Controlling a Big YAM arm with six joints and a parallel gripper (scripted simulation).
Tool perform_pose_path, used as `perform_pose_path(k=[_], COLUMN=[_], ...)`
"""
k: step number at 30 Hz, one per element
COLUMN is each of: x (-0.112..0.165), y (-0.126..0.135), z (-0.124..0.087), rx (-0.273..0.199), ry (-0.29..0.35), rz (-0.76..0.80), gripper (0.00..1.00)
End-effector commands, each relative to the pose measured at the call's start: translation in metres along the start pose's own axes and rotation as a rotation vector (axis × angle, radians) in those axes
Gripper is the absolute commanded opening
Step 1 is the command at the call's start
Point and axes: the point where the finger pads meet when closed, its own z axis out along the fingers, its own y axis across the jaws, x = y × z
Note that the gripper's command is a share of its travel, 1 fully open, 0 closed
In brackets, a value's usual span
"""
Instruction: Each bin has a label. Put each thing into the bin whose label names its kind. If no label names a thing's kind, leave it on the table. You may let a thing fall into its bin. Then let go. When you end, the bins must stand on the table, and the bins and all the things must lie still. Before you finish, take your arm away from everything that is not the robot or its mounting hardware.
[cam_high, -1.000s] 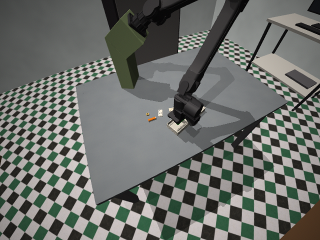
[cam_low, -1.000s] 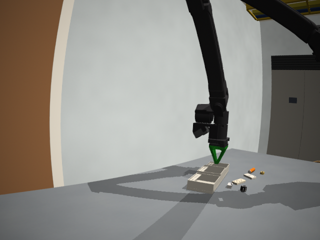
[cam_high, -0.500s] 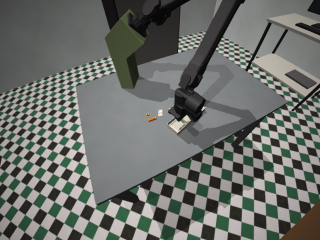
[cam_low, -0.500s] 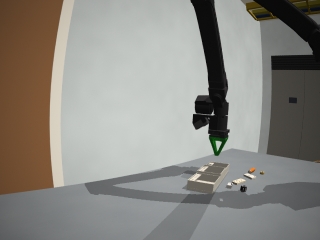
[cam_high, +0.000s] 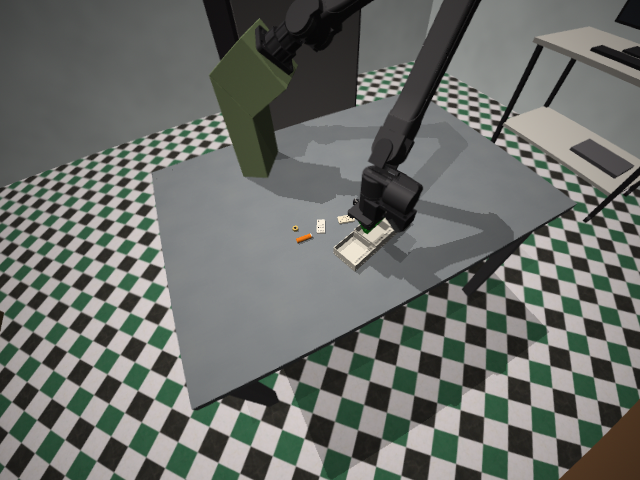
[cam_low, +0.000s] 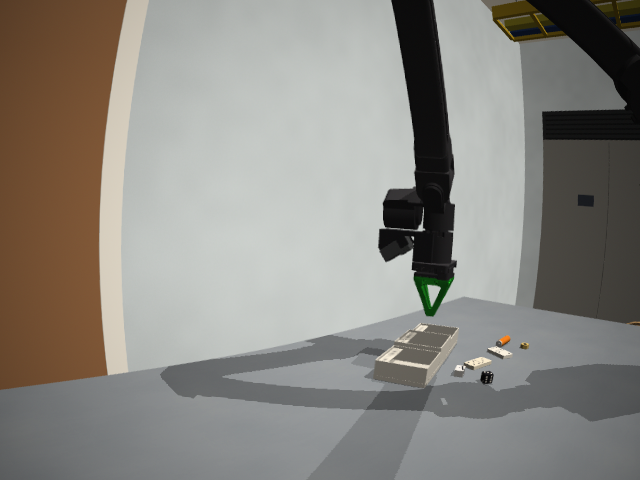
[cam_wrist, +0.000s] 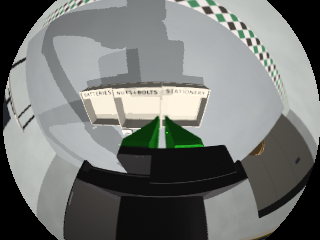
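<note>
A row of three cream bins (cam_high: 364, 242) with labelled rims stands near the middle of the grey table; it also shows in the exterior view (cam_low: 418, 353) and the wrist view (cam_wrist: 143, 103). My gripper (cam_low: 432, 311) hangs a little above the far end of the row, its green fingers shut to a point with nothing seen between them; it shows in the wrist view (cam_wrist: 163, 135) too. Beside the bins lie an orange battery (cam_low: 503, 340), a brass nut (cam_low: 524, 345), two cream dominoes (cam_low: 499, 352) (cam_low: 477, 363), a white die (cam_low: 458, 369) and a black die (cam_low: 486, 377).
A tall olive-green block (cam_high: 250, 98) hangs over the table's back left on a second dark arm. A shelf unit (cam_high: 584, 103) stands off the table's right side. A small patch of light lies near the bins.
</note>
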Motion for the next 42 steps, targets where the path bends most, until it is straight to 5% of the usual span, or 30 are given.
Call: perform_pose_path(k=[1,8,13,16,37,42], x=[-0.006,-0.005,0.002,0.001,0.002,0.004], y=[0.022,0.053,0.029,0.045,0.045,0.033], z=[-0.003,-0.003,-0.002,0.009,0.060,0.054], rx=[-0.008,-0.010,0.013,-0.008,-0.007,0.007], ry=[-0.020,-0.021,-0.007,-0.002,-0.002,-0.004], rz=[0.006,0.007,0.048,0.020,0.021,0.041], gripper=[0.08,0.08,0.08,0.08,0.08,0.08])
